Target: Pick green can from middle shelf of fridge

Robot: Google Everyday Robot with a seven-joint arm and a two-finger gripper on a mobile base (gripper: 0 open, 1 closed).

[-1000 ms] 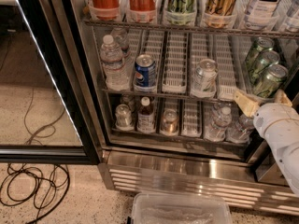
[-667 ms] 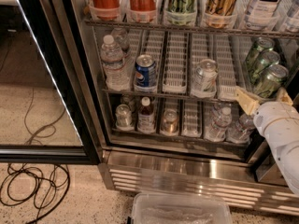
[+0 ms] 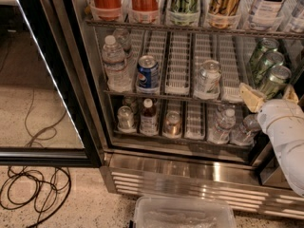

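Three green cans stand in a row at the right end of the middle shelf [image 3: 180, 93] of the fridge [image 3: 190, 170]. The front green can [image 3: 274, 80] is nearest me. My gripper [image 3: 270, 95] is on a white arm at the right, just below and in front of that can. It is open, with one tan finger [image 3: 250, 97] left of the can's base and the other [image 3: 290, 94] to its right. It holds nothing. I cannot tell whether the fingers touch the can.
On the same shelf stand a water bottle [image 3: 114, 63], a blue Pepsi can [image 3: 147, 73] and a silver-white can [image 3: 208, 77]. Mostly cans fill the shelf above, small bottles and cans the shelf below. The glass door [image 3: 52, 80] stands open at left. A plastic bin [image 3: 183, 215] and cables [image 3: 33, 189] lie on the floor.
My gripper has edged slightly up toward the front green can. Nothing else has moved.
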